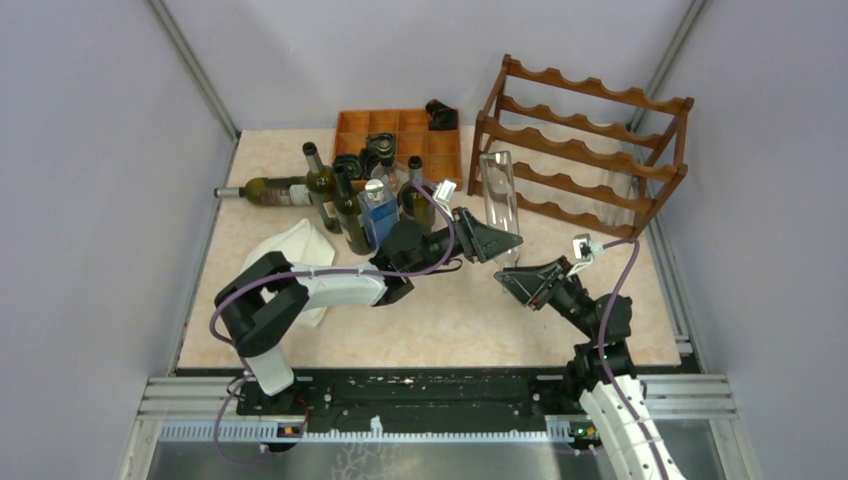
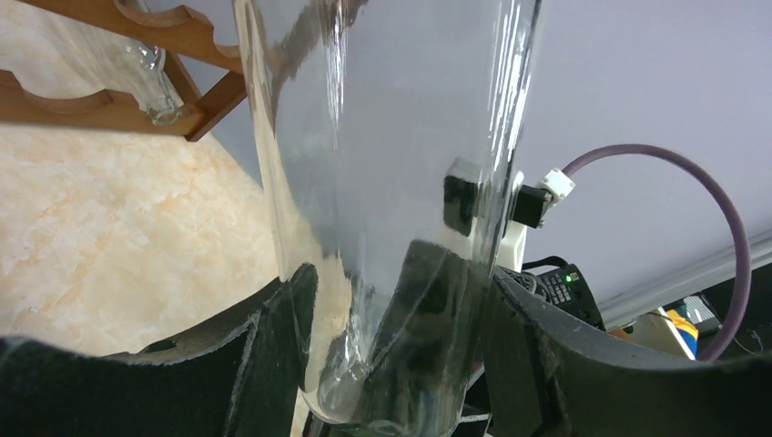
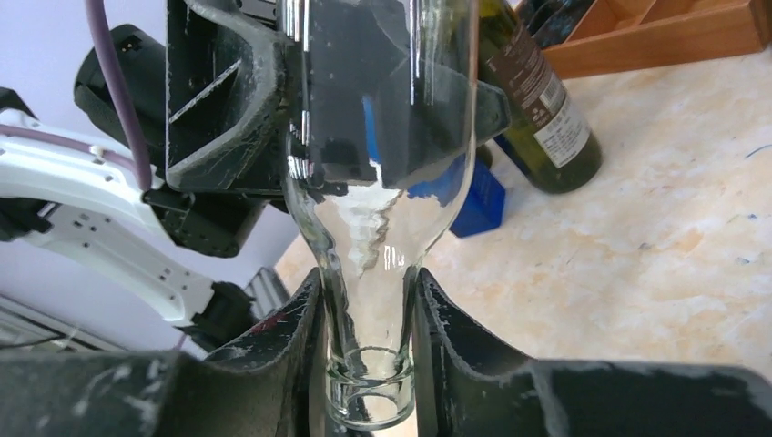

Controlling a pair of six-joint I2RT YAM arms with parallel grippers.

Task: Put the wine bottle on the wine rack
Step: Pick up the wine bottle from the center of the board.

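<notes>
Left tool (image 2: 396, 364) clamped on body of clear glass wine bottle (image 1: 500, 205), right tool (image 3: 369, 341) pinching neck. Bottle aloft mid-frame, off counter, short of reddish-brown scalloped wooden wine rack (image 1: 585, 148) upper right. Placement remains.

Clear wine bottle (image 1: 500, 200), neck down — near the tiered reddish-brown wine rack (image 1: 585, 147)

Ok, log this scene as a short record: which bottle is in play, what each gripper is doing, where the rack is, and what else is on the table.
bottle in play: clear glass bottle, not on the rack, neck end toward the arms
left gripper: shut on the bottle's body
right gripper: shut on the bottle's neck
wine rack: far right, just beyond the bottle
also on table: dark bottles, blue bottle, compartment tray, white cloth
</notes>
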